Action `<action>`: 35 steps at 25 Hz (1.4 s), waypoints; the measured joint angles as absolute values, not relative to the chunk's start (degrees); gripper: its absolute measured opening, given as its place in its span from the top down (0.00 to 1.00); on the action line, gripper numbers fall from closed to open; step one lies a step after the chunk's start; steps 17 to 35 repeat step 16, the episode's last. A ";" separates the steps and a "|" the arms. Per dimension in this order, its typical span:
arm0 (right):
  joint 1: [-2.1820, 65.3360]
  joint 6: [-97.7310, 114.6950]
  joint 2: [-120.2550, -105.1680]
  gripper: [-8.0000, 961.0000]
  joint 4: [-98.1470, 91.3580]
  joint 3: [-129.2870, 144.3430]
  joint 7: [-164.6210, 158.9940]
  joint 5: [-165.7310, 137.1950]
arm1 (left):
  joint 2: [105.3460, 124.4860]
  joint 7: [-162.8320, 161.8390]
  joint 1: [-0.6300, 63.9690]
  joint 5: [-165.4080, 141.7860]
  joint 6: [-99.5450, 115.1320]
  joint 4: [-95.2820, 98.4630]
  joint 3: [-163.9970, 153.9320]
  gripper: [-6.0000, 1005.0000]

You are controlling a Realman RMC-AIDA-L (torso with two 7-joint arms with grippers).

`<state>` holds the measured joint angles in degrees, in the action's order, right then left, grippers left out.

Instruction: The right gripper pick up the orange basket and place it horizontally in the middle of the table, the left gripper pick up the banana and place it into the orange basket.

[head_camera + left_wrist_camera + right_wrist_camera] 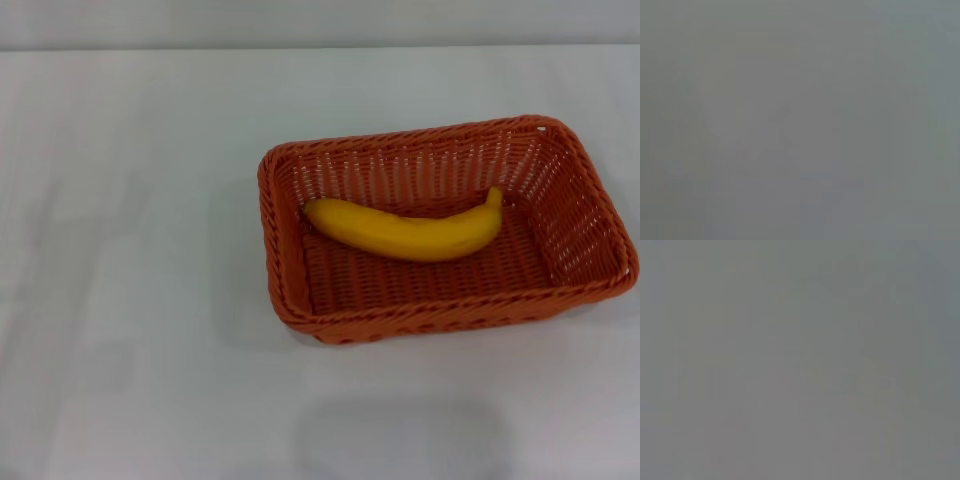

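Only the head view shows the work: the orange basket (445, 300), woven wicker with a braided rim and sloping lattice sides, sits lengthwise on the smooth white desk (130, 250), right of centre. The curved, glossy yellow banana (405, 231) lies inside it. Both wrist views show plain grey; neither claw is visible, so their state cannot be told.

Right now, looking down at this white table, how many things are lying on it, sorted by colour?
Orange-red: 1, the rectangular woven wicker basket, right of the table's middle.
Yellow: 1, the curved smooth banana, lying inside that basket.
Total: 2.
No gripper shows in any view.
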<state>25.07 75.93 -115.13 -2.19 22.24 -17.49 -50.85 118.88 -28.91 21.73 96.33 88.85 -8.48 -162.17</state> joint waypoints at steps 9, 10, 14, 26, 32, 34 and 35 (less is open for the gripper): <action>25.12 76.00 -115.20 0.21 -2.19 22.24 -17.49 -50.01 | 118.82 -28.91 21.71 96.33 88.88 -8.58 -162.15 0.12; 25.12 76.01 -115.19 0.21 -2.19 22.23 -17.48 -50.00 | 118.82 -28.91 21.71 96.33 88.95 -8.59 -162.16 0.12; 25.12 76.05 -115.16 0.21 -2.19 22.24 -17.49 -49.93 | 118.87 -28.91 21.71 96.35 89.21 -8.57 -162.15 0.12; 25.03 76.03 -115.16 0.21 -2.22 22.23 -17.48 -49.91 | 118.88 -28.91 21.71 96.36 89.20 -8.45 -162.15 0.12; 25.03 76.03 -115.16 0.21 -2.22 22.23 -17.48 -49.91 | 118.88 -28.91 21.71 96.36 89.20 -8.45 -162.15 0.12; 25.03 76.03 -115.16 0.21 -2.22 22.23 -17.48 -49.91 | 118.88 -28.91 21.71 96.36 89.20 -8.45 -162.15 0.12; 25.03 76.03 -115.16 0.21 -2.22 22.23 -17.48 -49.91 | 118.88 -28.91 21.71 96.36 89.20 -8.45 -162.15 0.12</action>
